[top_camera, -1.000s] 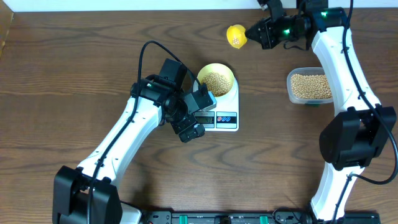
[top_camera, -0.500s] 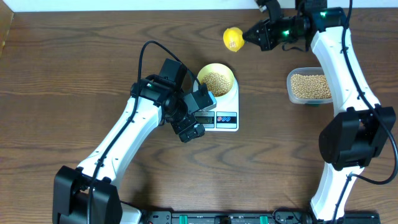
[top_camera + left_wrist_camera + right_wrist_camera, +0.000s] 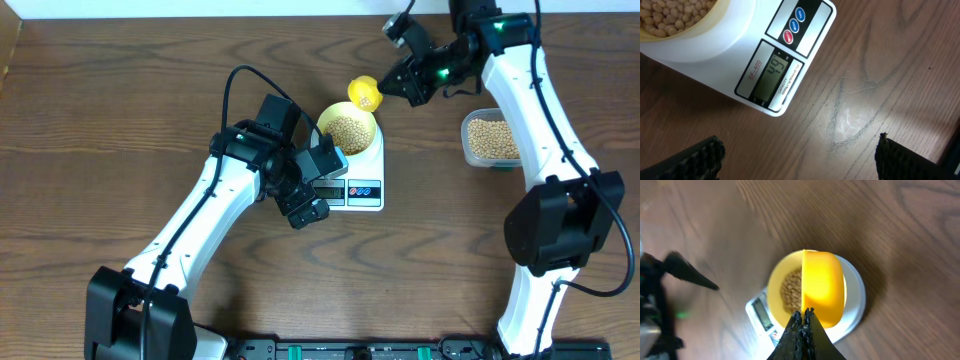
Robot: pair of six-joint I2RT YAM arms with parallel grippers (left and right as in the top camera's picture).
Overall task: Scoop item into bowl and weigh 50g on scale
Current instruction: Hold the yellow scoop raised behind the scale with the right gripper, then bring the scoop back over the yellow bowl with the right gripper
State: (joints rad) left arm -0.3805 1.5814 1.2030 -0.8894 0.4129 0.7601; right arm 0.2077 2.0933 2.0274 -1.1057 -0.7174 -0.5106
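Looking from overhead, we see the right claw (image 3: 392,82) clamped on the yellow scoop (image 3: 365,93), poised at the far-right rim of the bowl (image 3: 375,130) on the scale (image 3: 376,165). The left claw (image 3: 308,205) hangs near the scale's left side.

Its wrist view shows the fingers spread and empty, and the display (image 3: 771,75) apparently reads 49.

From the right wrist, the scoop overhangs the beans (image 3: 791,289). We'd tip gently, adding a few beans at a time.

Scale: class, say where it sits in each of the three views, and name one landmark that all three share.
Overhead: the scale lies at the centre, a little above the middle.
Left wrist: the scale is at the upper left, display in full view.
Right wrist: the scale is at the lower centre, under the bowl.
Shared landmark: the bowl on the scale.
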